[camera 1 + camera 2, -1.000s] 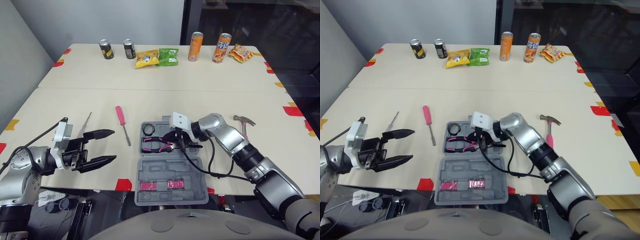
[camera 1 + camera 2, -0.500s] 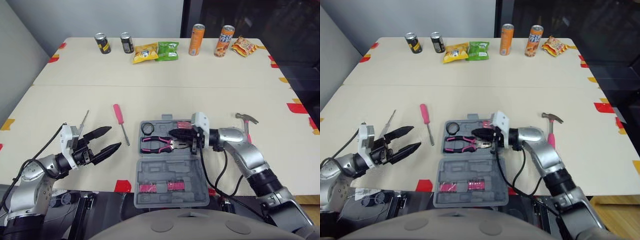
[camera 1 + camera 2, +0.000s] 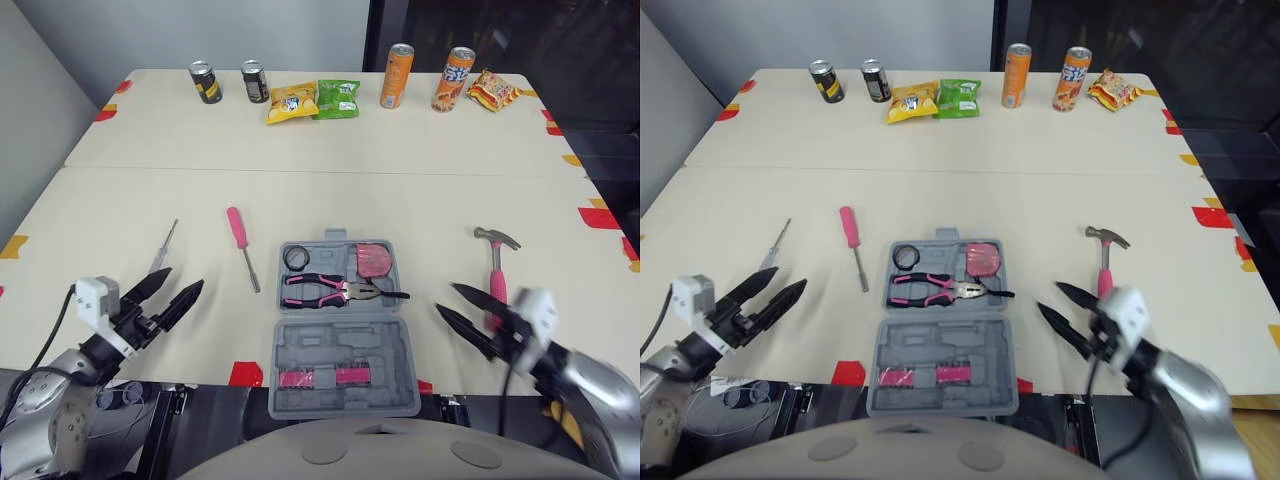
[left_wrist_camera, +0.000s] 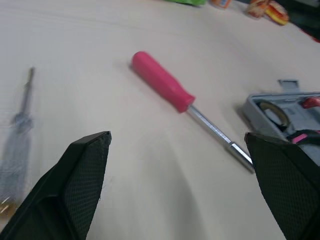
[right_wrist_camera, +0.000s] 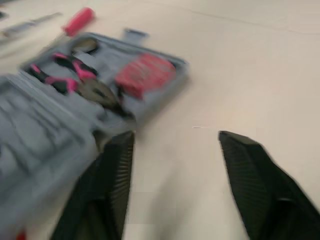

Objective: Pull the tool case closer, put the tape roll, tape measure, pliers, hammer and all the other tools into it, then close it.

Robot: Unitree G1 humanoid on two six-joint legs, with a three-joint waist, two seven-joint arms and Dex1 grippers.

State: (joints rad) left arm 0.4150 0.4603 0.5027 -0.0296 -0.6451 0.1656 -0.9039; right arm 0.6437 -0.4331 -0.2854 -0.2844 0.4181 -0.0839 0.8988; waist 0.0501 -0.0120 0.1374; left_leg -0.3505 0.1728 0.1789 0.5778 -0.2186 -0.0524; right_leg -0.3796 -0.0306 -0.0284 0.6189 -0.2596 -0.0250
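Tool case [image 3: 333,346], grey, lies open at the near edge of the counter [image 3: 400,190], lid half toward the robot.
In the far half: tape roll [image 3: 296,258] at the left, tape measure [image 3: 373,260] at the right, pliers [image 3: 330,290] lying across just below both.
Pink bits [image 3: 315,376] sit in the lid half.
Outside the case: hammer [image 3: 495,262] to its right, pink screwdriver [image 3: 240,235] to its left, thin grey tool [image 3: 165,245] further left.
Left gripper [image 3: 182,278] hangs low near the grey tool, fingers spread wide, holding nothing.
Right gripper [image 3: 448,298] sits between the case and the hammer handle, fingers wide apart, empty; contact with the handle cannot be told.
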